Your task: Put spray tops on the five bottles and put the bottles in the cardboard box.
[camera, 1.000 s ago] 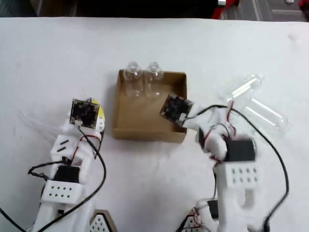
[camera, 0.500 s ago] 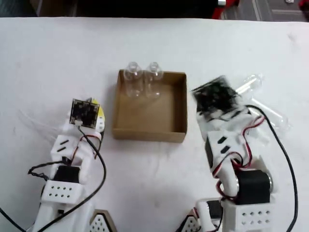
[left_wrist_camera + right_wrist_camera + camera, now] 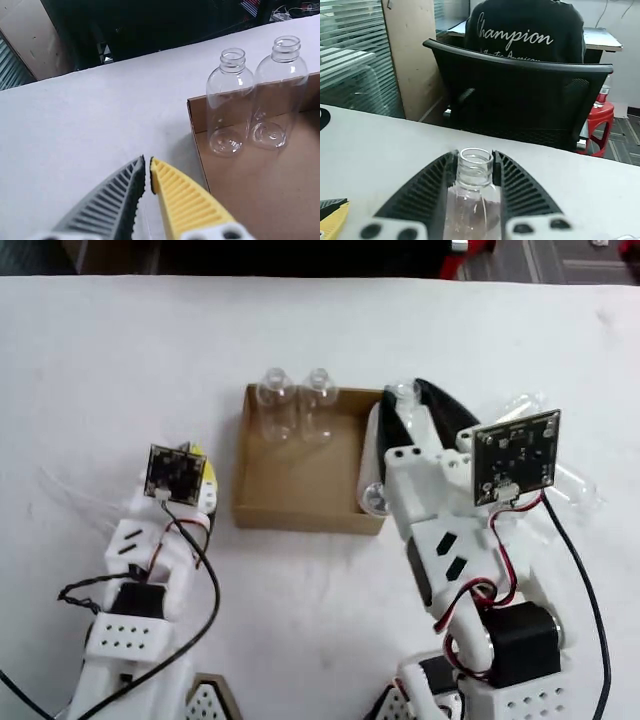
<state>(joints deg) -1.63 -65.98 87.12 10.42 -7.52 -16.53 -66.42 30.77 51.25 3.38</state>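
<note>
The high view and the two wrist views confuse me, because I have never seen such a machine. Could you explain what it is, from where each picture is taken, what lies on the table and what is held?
These are two small robot arms side by side at a white table. The high view looks down from a fixed camera. Each wrist view comes from a camera on one arm, looking along its fingers. On the table stands an open cardboard box with two clear bottles upright in it, without tops. More clear bottles lie to its right. The left gripper, grey and yellow, is shut and holds nothing. The right gripper, black, is shut on a third bottle, gripped near its neck, at the box's right edge.
</note>
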